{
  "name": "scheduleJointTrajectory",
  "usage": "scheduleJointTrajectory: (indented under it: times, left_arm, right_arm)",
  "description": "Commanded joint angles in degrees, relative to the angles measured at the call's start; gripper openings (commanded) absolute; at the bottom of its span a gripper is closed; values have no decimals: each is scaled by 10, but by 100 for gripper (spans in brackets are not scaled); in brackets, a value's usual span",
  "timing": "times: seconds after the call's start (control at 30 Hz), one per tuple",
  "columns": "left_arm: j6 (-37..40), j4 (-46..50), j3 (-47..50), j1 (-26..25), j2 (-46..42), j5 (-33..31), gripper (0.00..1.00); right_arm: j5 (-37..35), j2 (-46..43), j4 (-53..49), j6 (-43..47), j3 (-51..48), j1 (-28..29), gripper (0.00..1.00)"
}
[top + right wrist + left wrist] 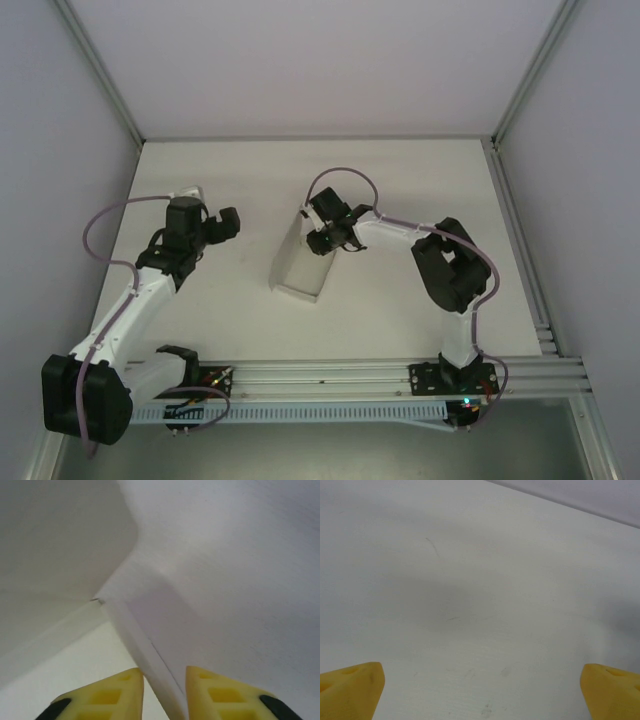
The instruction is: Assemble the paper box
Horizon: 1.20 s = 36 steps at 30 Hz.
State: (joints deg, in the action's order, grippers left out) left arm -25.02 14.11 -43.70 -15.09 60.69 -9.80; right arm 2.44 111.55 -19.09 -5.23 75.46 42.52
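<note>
Now the right hand (164,680) has its fingers around a wall of the paper box (297,262), likely a folding step. The left hand (222,225), wide apart, probably must help next.

The right tool (320,240) hides the paper box's (297,265) upper right edge.

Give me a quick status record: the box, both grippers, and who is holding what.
paper box: partly folded, on the table near its middle
right gripper: at the box's far end, fingers partly open around a thin panel edge
left gripper: open, empty, over bare table left of the box, apart from it
held by: neither gripper
</note>
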Motion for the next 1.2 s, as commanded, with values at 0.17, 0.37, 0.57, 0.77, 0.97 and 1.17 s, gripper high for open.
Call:
scheduleJointTrajectory:
  times: [0.17,0.37,0.57,0.77,0.97,1.17]
  left_arm:
    - [-10,-10,-2,5,-11,5,100]
    - [-4,-16,-6,4,2,17,100]
    - [39,-47,-8,4,17,83,100]
    - [155,-64,-25,3,52,219,100]
    - [268,-77,-35,2,83,288,100]
    - [402,-35,-98,1,165,386,100]
  right_arm:
    - [-157,-37,-2,-167,-37,20,9]
    - [-257,-48,-75,-368,-55,45,8]
    - [-266,-49,-78,-444,-68,62,16]
    - [-295,-90,-77,-388,-67,62,38]
    - [-270,-164,-36,-275,-91,55,81]
    - [-113,-237,53,-72,-135,-15,99]
